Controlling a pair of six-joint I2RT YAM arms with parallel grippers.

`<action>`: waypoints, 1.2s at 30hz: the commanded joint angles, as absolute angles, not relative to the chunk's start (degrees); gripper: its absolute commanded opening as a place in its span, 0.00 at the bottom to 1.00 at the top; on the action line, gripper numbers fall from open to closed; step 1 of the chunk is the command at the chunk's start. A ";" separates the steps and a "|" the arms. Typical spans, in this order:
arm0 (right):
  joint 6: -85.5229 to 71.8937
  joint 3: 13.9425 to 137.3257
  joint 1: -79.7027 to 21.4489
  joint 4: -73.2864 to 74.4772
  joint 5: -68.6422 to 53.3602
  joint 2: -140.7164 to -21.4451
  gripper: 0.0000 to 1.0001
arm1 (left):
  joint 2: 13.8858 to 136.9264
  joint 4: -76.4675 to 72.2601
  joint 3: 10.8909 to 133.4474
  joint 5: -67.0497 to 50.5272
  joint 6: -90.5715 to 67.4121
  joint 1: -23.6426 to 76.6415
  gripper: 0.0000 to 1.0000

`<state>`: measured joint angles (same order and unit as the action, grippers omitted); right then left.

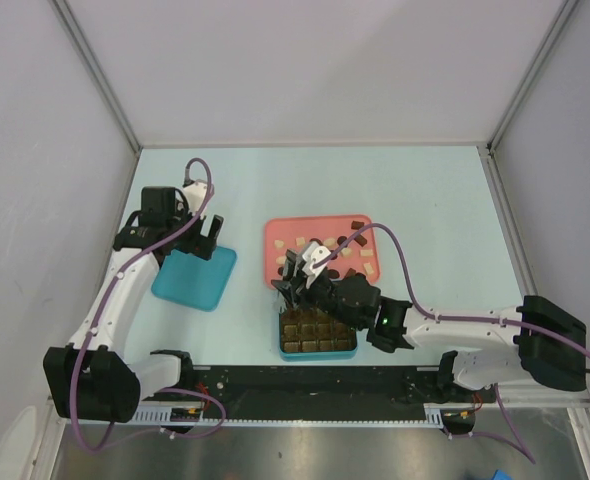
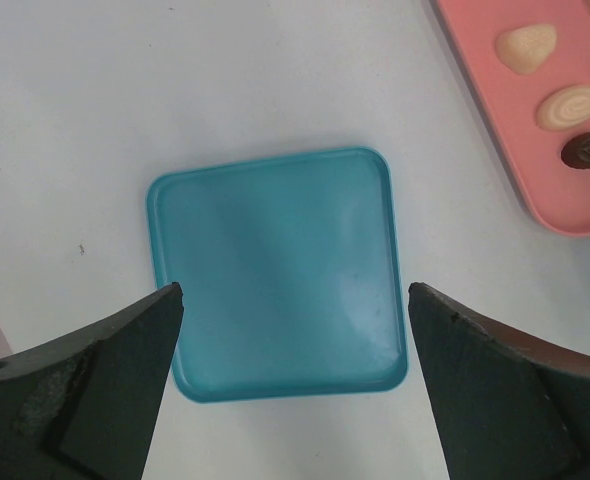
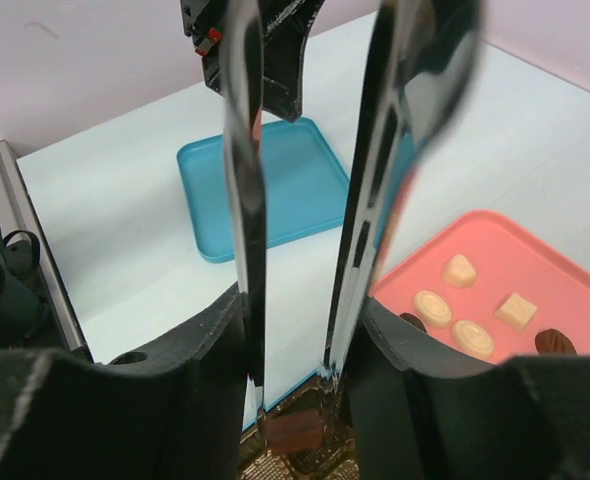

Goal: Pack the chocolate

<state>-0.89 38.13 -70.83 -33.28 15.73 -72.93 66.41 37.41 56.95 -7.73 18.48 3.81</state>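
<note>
Below the two thin blades of the right gripper [image 3: 293,415], a square reddish-brown chocolate piece [image 3: 293,432] lay in the gold grid of the teal box [image 1: 320,354]. The blades stood only as far apart as the piece was wide but did not grip it. In the top view the box's compartments looked largely filled with packed chocolates [image 1: 313,328], dark brown, though single ones were too small to tell apart there.

Loose chocolates [image 3: 472,336] lay scattered on the pink tray [image 1: 280,235], which sat just behind the box. The right wrist view showed several cream-white ones, round and squarish, with a dark one beside them near the tray's edge. The right arm reached in from the right, with its gripper over the seam between box and tray.

Well to the left, a flat teal lid [image 2: 275,230] rested alone on the pale table [image 1: 415,200], apart from the pink tray. The left gripper [image 2: 295,290] hovered over the lid with its jaws spread nearly as wide as the lid itself and nothing between them.
</note>
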 commanded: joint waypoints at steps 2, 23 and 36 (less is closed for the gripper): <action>-0.18 38.32 -71.19 -37.44 17.84 -72.77 0.44 | 65.30 36.65 57.04 -8.09 18.46 3.52 1.00; 6.59 38.50 -57.07 -45.43 17.93 -71.02 0.37 | 65.13 36.91 57.39 -7.82 18.72 3.52 1.00; 7.47 41.91 -35.17 -52.73 14.33 -82.78 0.35 | 65.65 37.18 57.92 -7.73 18.72 3.43 1.00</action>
<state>6.22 38.35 -38.28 -47.92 15.86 -78.85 66.41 37.45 56.95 -7.70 18.50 3.81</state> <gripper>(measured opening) 0.347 0.996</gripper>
